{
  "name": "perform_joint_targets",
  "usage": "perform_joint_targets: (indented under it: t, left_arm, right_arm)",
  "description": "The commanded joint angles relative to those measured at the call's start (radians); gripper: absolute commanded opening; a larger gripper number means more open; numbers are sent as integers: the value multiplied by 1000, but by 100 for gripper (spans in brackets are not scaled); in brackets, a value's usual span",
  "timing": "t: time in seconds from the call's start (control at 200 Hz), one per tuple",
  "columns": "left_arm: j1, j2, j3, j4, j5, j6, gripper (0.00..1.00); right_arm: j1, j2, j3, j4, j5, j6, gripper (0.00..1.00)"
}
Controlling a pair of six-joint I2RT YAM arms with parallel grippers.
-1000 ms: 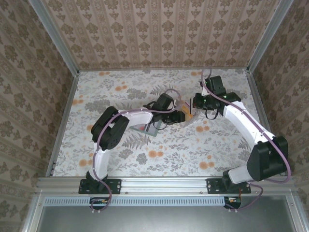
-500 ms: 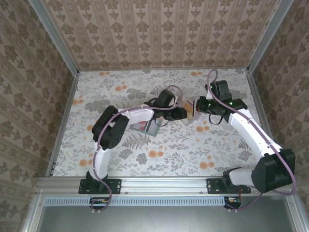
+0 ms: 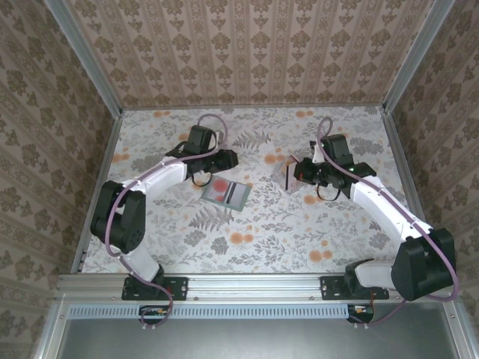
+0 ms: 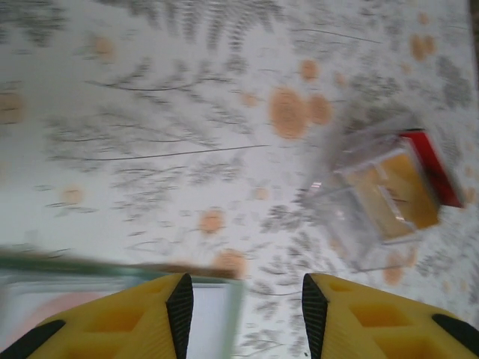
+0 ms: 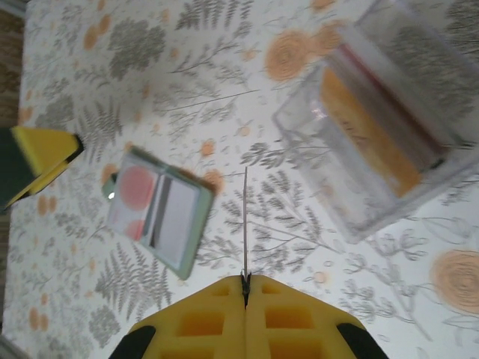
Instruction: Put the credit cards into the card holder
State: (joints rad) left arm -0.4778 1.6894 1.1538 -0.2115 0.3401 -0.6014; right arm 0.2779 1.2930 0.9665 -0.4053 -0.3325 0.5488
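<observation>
Left gripper (image 4: 245, 290): released, jaws apart, nothing between them, over the holder's 12 o'clock side. Holder (image 3: 226, 193): open, flat on the tabletop (image 3: 262, 232). Tray (image 4: 359, 217): clear, at holder's 2 o'clock, contains orange and red cards (image 4: 397, 187). Right gripper (image 5: 245, 278): clenched on one card (image 5: 245, 217), seen edge-on.

- Walls (image 3: 247, 45) at 9, 12 and 3 o'clock: beige striped wallpaper with brown damask motifs.
- Table (image 3: 262, 224): pale cloth, grey ferns, orange flowers.
- Metal posts (image 3: 82, 52) at 10 and 2 o'clock.
- Metal rail (image 3: 247, 284) at 6 o'clock.
- Soft, even light.
</observation>
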Motion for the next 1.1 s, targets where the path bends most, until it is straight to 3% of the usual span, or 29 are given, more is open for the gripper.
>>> perform_joint_targets:
  t: [0.0,0.24,0.435,0.87,1.095]
  left_arm:
    - [57,23,-5,-86,-25,86,45]
    - [105,194,126,-138,-6,145,45]
    - [123,288,177,-190,-16,164,43]
    - [150,142,-84,-130,1,127,41]
    - [154,38,-107,-172,-48,130,42]
  right_arm:
    - [66,16,-8,68,-54,50,4]
    - [251,182,-27,226,-54,144,4]
    - [321,291,-20,318,-77,194,3]
    - [325,410,41,319,-103,179,3]
    - [324,449,92,318,-146,161,3]
